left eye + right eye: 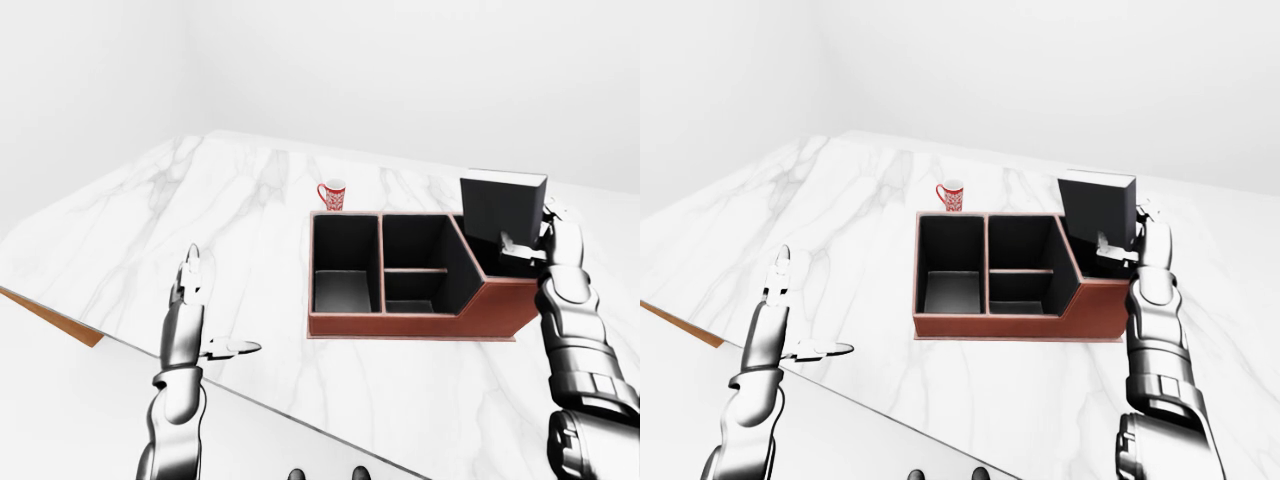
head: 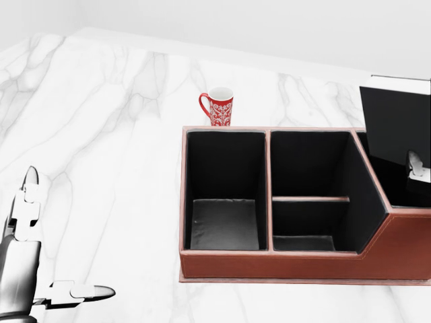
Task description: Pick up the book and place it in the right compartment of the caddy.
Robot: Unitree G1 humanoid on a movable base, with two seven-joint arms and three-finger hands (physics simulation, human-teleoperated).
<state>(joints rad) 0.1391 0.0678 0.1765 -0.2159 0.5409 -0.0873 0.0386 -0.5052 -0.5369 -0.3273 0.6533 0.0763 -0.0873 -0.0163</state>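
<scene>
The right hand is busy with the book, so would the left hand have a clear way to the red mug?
Probably yes: the left hand is open, with bare marble up to the red mug.

White marble table (image 1: 250,200); plain white walls (image 1: 350,70); even light.

Glossy chrome-grey segmented arms; each robot hand (image 1: 197,318) (image 1: 1137,237) has pale, blocky, seemingly bullet-tipped fingers (image 2: 27,182).
</scene>
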